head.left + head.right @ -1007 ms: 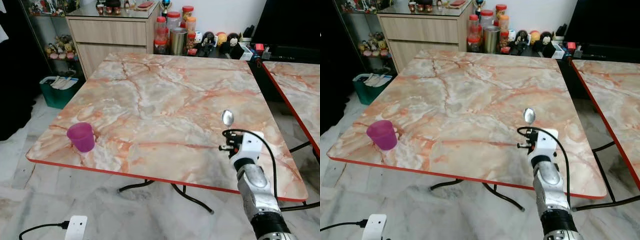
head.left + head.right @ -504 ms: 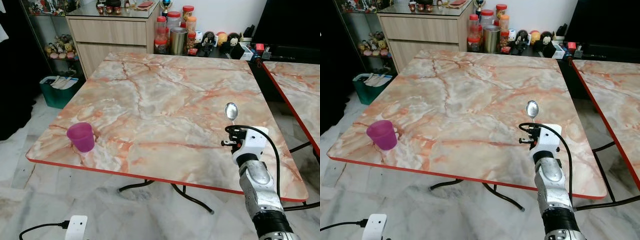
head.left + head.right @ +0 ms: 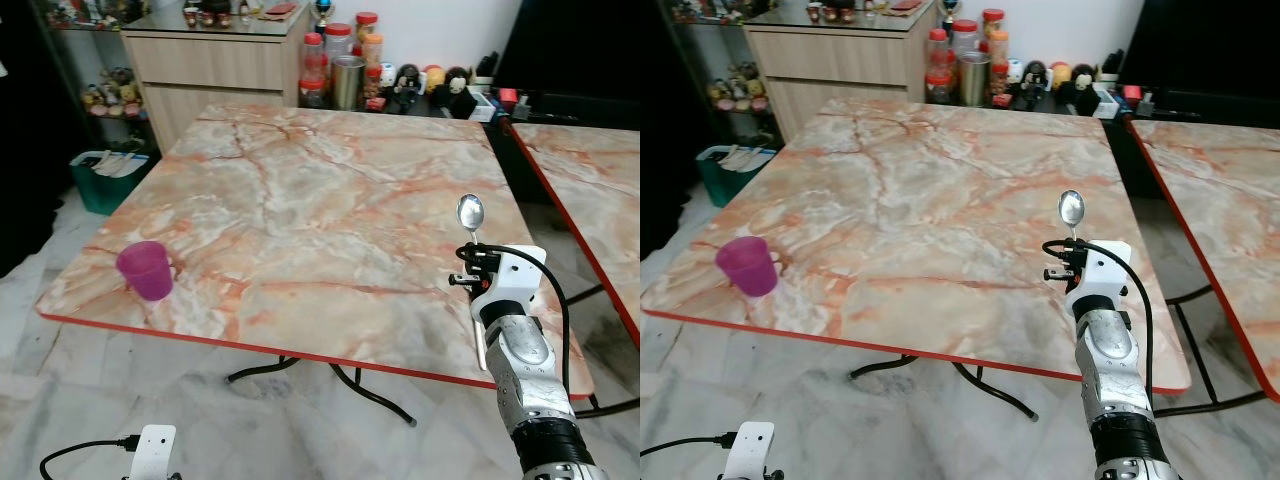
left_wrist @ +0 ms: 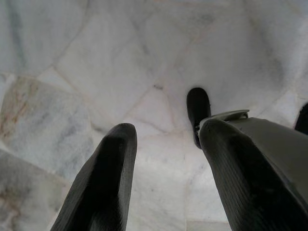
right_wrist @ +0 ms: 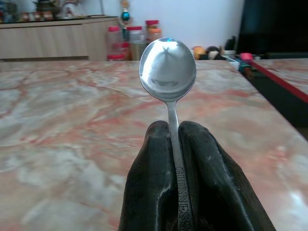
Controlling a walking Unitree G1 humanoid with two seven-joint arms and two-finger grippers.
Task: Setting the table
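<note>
— While the head cameras look down over the marble-patterned worktop [image 3: 300, 200], what do they show?

— The right gripper [image 3: 470, 250] is raised over the worktop's near right part, holding a metal spoon [image 3: 470, 213] with its bowl pointing up. A purple plastic cup [image 3: 145, 270] stands upright near the front left corner, well apart from the spoon. Beyond the far edge, jars [image 3: 345, 65] and small figurines [image 3: 420, 78] sit beside a wooden cabinet [image 3: 215, 70]. A second worktop [image 3: 590, 190] of the same pattern lies to the right, and a green bin [image 3: 100, 180] stands on the floor at the left.

— And the left wrist view?

— The left gripper [image 4: 166, 159] hangs over a pale marble floor [image 4: 120, 62], its jaws apart with nothing between them.

— And the right wrist view?

— Its jaws are clamped together on the spoon's handle, the black fingers [image 5: 154, 183] pressed against it from both sides. The spoon's bowl stands upright above the fingertips, and lettering on the handle reads GUINNESS.
</note>
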